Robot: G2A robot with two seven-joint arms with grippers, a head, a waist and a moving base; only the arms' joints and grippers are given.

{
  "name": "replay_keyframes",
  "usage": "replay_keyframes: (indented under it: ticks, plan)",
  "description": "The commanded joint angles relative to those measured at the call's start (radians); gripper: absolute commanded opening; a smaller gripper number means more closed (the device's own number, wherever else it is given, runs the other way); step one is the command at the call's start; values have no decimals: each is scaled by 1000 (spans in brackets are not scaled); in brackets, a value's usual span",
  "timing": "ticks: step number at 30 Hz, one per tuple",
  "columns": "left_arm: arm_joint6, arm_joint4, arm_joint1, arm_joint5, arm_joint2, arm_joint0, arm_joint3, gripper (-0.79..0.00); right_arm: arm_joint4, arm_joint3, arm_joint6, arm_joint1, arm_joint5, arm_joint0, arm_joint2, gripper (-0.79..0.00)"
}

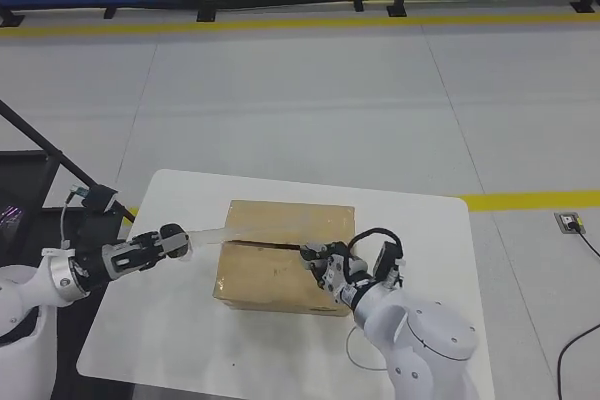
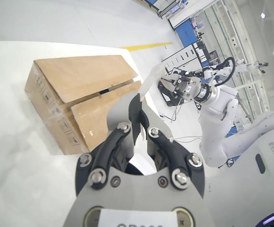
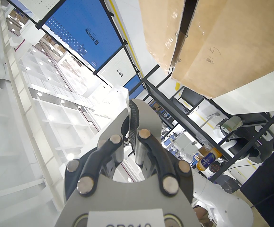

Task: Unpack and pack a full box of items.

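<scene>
A brown cardboard box [image 1: 280,262] [image 2: 80,79] [image 3: 222,36] lies in the middle of the white table [image 1: 180,330], its top flaps down with a narrow slit along the seam. A strip of clear tape [image 1: 230,233] [image 2: 151,79] [image 3: 128,102] stretches in the air over the box's left part. My left gripper [image 1: 178,242] [image 2: 138,109] is off the box's left side, shut on one end of the strip. My right gripper [image 1: 312,252] [image 3: 130,111] [image 2: 167,84] is over the box's top near the seam, with its fingers together on the strip's other end.
A black rack [image 1: 20,180] stands at the table's left, with a roll of tape [image 3: 231,122] and a bottle [image 3: 208,160] on its shelves. A cable [image 1: 590,260] runs across the floor to the right. Bare table lies in front of the box.
</scene>
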Motion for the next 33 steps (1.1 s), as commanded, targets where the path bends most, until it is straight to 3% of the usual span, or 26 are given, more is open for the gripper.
replay_keyframes:
  ticks: [1, 9, 15, 17, 27, 33]
  plan:
    - [-15, 3, 5, 23, 14, -18, 43, -785, 90, 23, -46, -3, 15, 11, 25, -785]
    - [-121, 5, 27, 99, 82, -121, 207, -785, 488, 121, -365, 0, 15, 56, 46, -785]
    - [-143, 31, 38, 125, 146, -191, 297, -785, 931, 145, -670, 31, 15, 110, 53, -785]
    - [-122, 50, 41, 128, 156, -212, 318, -785, 1011, 180, -674, 52, 15, 121, 81, -785]
    - [-112, 57, 42, 125, 157, -215, 319, -785, 1013, 186, -674, 56, 14, 124, 86, -785]
    - [-81, 91, 47, 175, 203, -205, 334, -785, 1017, 213, -645, 61, -81, 123, 86, -785]
